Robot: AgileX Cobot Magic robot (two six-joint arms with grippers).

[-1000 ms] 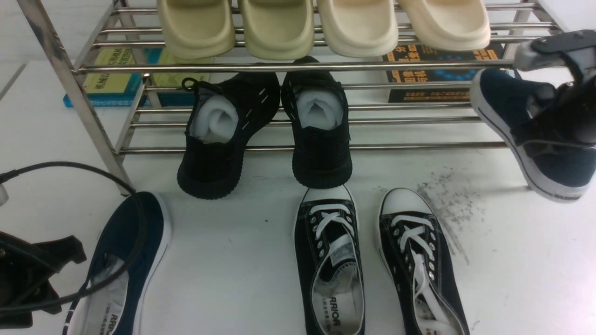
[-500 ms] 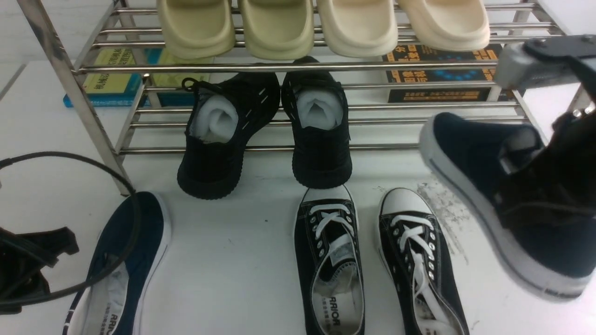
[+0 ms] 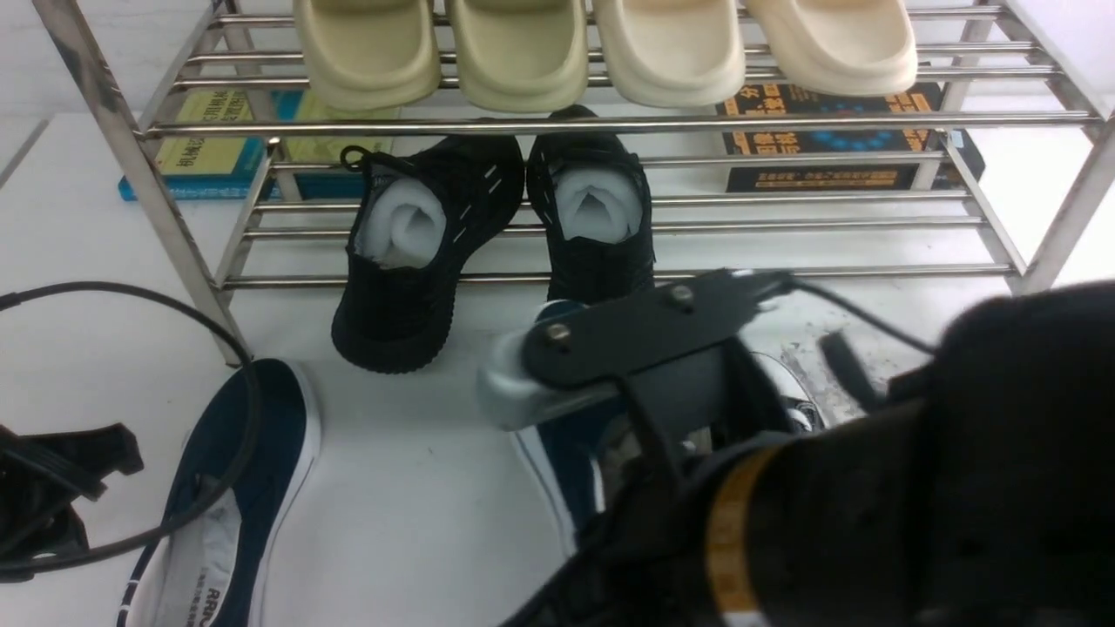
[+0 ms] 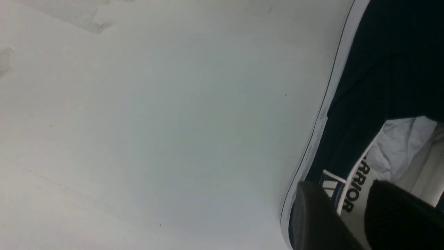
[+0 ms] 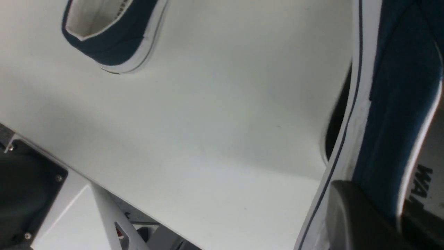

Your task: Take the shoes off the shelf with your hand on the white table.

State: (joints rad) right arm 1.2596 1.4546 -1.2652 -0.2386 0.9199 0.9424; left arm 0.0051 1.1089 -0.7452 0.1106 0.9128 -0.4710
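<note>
At the near left edge of the large flat white table (image 3: 418,522), one navy canvas slip-on (image 3: 218,435) lies flat, ungripped, beneath the black left claw's (image 4: 350,215) parted fingers. Nearer the middle, the right claw (image 5: 388,215) is clamped on the second navy slip-on's (image 3: 566,440) sidewall, short of the shiny steel-tube shelf (image 3: 523,124).

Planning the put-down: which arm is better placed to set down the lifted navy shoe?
Right. The right tool grips the lifted navy shoe over the white table; the left tool is at the other navy shoe, lying there.
</note>
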